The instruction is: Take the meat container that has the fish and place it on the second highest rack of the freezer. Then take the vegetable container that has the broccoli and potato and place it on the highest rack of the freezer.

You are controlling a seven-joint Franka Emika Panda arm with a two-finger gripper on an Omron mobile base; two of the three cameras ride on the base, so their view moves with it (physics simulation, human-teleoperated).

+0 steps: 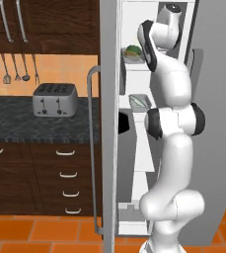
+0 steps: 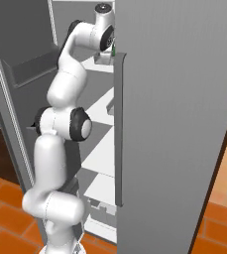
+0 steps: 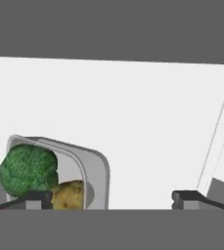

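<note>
Veg container (image 3: 79, 168) on top freezer rack (image 3: 147, 127).
Gripper (image 3: 112, 197) spread wide, gripping nothing; broccoli (image 3: 28, 168) and potato (image 3: 68, 194) inside container, fish container (image 1: 140, 102) 1 rack lower.

A home kitchen is showing here: a toaster (image 1: 55, 99) is sitting on the dark stone bench (image 1: 16, 123), utensils (image 1: 19, 69) are hanging above, and dark drawers (image 1: 65, 178) are standing beside the open freezer (image 1: 136, 163).

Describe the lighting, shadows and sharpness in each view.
Left base view: flat, even light, soft dark shade behind the toaster, mild blur. Right base view: freezer door plain grey, no glare. Hand view: white rack bright, shadowless; vegetable container slightly soft at the edges.
</note>
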